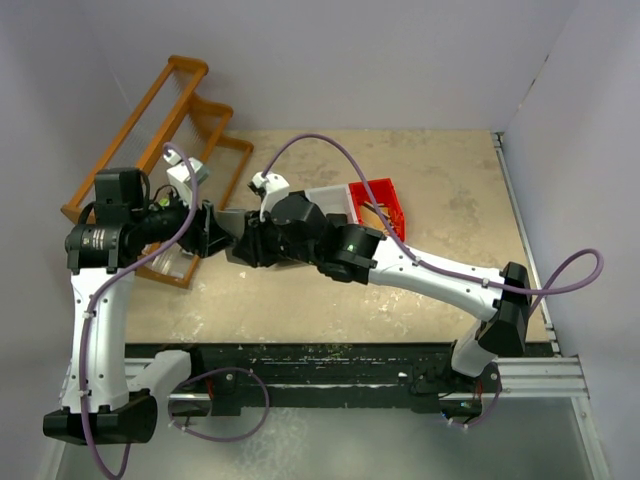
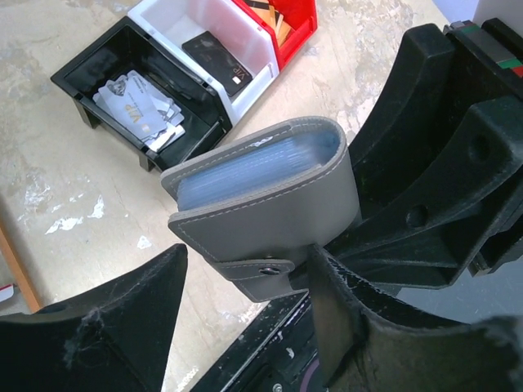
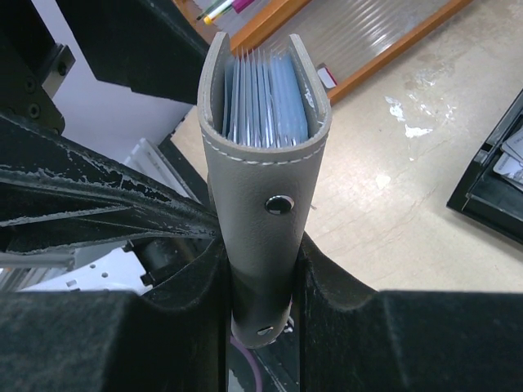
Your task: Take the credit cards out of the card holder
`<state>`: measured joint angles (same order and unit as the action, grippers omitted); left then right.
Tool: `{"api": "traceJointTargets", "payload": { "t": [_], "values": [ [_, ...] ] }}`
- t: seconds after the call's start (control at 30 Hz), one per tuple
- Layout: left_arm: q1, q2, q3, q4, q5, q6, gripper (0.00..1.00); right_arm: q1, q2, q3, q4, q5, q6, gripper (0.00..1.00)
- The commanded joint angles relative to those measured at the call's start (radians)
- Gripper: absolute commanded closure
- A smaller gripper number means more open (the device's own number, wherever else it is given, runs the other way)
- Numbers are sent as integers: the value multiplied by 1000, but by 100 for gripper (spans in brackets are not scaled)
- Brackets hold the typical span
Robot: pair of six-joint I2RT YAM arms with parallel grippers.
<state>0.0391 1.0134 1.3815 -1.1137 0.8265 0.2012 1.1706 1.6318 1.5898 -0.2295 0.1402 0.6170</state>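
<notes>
Over the table, left of middle — right gripper is pinching the card holder by its clasp end, long axis running straight out from it, cards showing edge-on inside, while left gripper, spread, is hovering astride that same end.

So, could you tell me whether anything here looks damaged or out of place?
The finger pads of the left hand look frayed along their edges. The credit cards in the black bin lie in a loose, skewed heap. Nothing else stands out.
</notes>
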Motion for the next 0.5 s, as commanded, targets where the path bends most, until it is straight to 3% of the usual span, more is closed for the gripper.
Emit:
{"api": "traceJointTargets", "payload": {
  "t": [0.0, 0.2, 0.47],
  "values": [
    [-2, -4, -6, 8, 12, 4, 39, 2, -20, 57, 99, 24, -3, 100],
    [-2, -29, -54, 19, -97, 52, 52, 1, -28, 62, 96, 33, -7, 100],
    [-2, 17, 27, 30, -231, 28, 72, 1, -33, 50, 103, 22, -7, 100]
  ]
}}
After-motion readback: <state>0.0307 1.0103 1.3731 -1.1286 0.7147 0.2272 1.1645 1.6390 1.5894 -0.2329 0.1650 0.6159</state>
